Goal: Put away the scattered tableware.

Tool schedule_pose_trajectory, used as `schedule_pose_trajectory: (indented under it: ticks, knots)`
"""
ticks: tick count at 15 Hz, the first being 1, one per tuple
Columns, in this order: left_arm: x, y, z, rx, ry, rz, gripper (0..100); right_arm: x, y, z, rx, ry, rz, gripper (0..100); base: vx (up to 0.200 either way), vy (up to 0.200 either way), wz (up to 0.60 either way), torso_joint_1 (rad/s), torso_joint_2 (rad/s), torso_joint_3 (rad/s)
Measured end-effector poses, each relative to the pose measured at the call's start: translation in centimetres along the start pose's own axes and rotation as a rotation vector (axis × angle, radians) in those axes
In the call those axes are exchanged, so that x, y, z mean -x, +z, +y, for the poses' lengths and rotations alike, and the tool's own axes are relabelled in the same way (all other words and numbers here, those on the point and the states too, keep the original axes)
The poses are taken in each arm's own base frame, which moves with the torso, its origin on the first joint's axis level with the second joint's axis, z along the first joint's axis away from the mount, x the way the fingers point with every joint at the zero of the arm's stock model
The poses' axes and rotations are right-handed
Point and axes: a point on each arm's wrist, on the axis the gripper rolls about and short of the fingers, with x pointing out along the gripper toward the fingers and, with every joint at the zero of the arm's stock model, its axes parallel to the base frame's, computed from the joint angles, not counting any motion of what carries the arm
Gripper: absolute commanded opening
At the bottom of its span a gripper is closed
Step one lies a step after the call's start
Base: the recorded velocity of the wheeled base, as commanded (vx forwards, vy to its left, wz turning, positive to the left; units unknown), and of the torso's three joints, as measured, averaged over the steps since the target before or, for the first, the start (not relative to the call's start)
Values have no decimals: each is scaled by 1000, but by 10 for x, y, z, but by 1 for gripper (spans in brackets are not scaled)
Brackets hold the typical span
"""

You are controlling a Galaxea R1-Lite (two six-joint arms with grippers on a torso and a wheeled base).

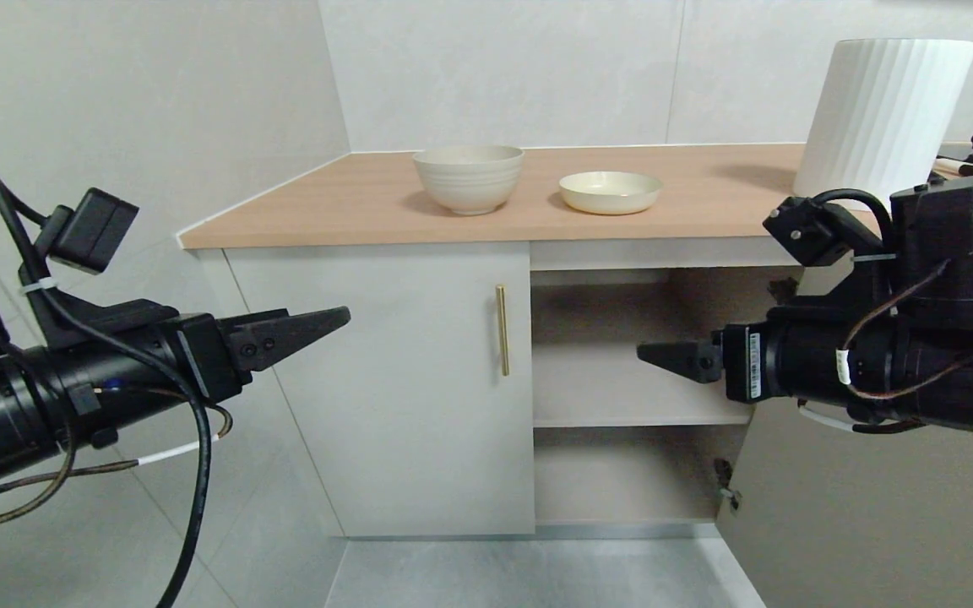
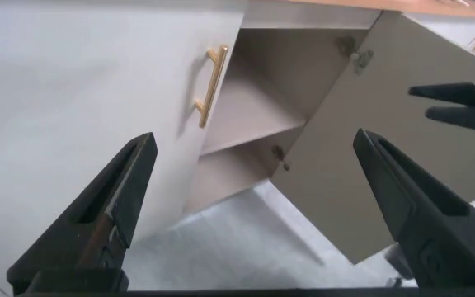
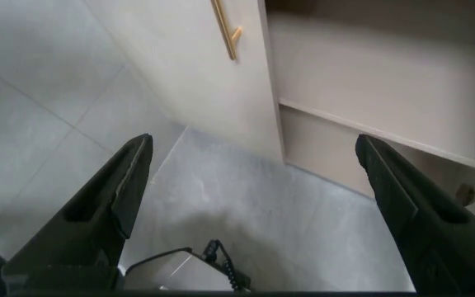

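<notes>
Up on the wooden counter point(image 1: 351, 207), higher than your left pincer point(image 1: 326, 325) and farther ahead of it, the bowl point(image 1: 468, 179) is sitting upright, well apart from both arms. Just beside the bowl, on the side toward your right pincer point(image 1: 664, 356), the plate point(image 1: 611, 192) is lying flat on the same counter. It is above that pincer's tips and not touching them.

Your left pincer point(image 2: 254, 139) is hanging wide open and gripping nothing. From its wrist you are seeing its two black fingers point(image 2: 114, 206) spread far apart with the cupboard between them. It is pointing toward the closed cupboard door point(image 1: 385, 380), and the brass handle point(image 1: 502, 329) is showing between the two pincers.

Your right pincer point(image 3: 252, 140) is also standing open and empty, its fingers point(image 3: 105, 206) spread wide over the floor point(image 3: 246, 214). It is hovering in front of the open half of the cupboard, level with the space above the inner shelf point(image 1: 622, 414). The open door point(image 1: 858, 523) is standing out below that arm.

A tall white ribbed vase point(image 1: 883, 118) is standing on the counter above the right pincer, well apart from the plate. Grey floor tiles are lying beneath both pincers.
</notes>
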Motion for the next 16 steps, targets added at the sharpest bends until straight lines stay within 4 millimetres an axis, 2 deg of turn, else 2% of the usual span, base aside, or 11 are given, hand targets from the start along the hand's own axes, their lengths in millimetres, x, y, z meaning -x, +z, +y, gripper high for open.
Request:
schedule_pose_trajectory:
  ticks: [4,16]
  knots:
    - [-1,0,1,-10,29,-5,100,4,2,0,0,2,-11,100,0,0,0,0,0,0]
    - [-1,0,1,-16,31,1,100,12,3,2,0,27,-23,100,200,0,0,2,2,4]
